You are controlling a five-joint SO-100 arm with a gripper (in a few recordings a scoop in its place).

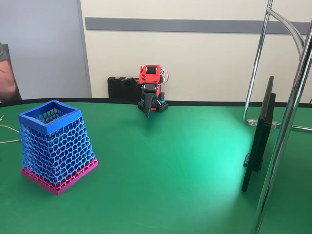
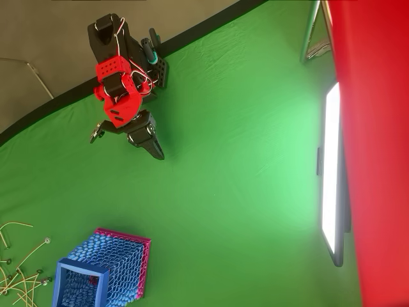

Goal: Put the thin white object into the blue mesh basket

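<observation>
i see my arm (image 1: 150, 85) folded up small at the far edge of the green surface (image 1: 170, 161). the claw (image 1: 148, 111) points down by the arm's base, with its tip close to the cloth. in the overhead view the claw (image 2: 153, 146) looks like one dark point, so i think it is pressed together, and i see nothing held in it.

the blue mesh basket (image 1: 54, 144) stands upright on its pink bottom, well apart from the arm, at the left of the fixed view. its open top faces up. in the overhead view the basket (image 2: 102, 272) sits near the bottom edge, and i can look down into its mouth.

i can't find the thin white object lying out on the green surface. some thin pale strands (image 2: 19, 268) lie just beside the basket at the left edge of the overhead view, but i can't tell if one of them is the thing i want. i can't see the bottom of the basket well enough to know if something thin and white is inside.

so this fits two times: the thing may be waiting somewhere to be picked up, or it may be in the basket with my arm back at rest. i would look closer before i move.
</observation>
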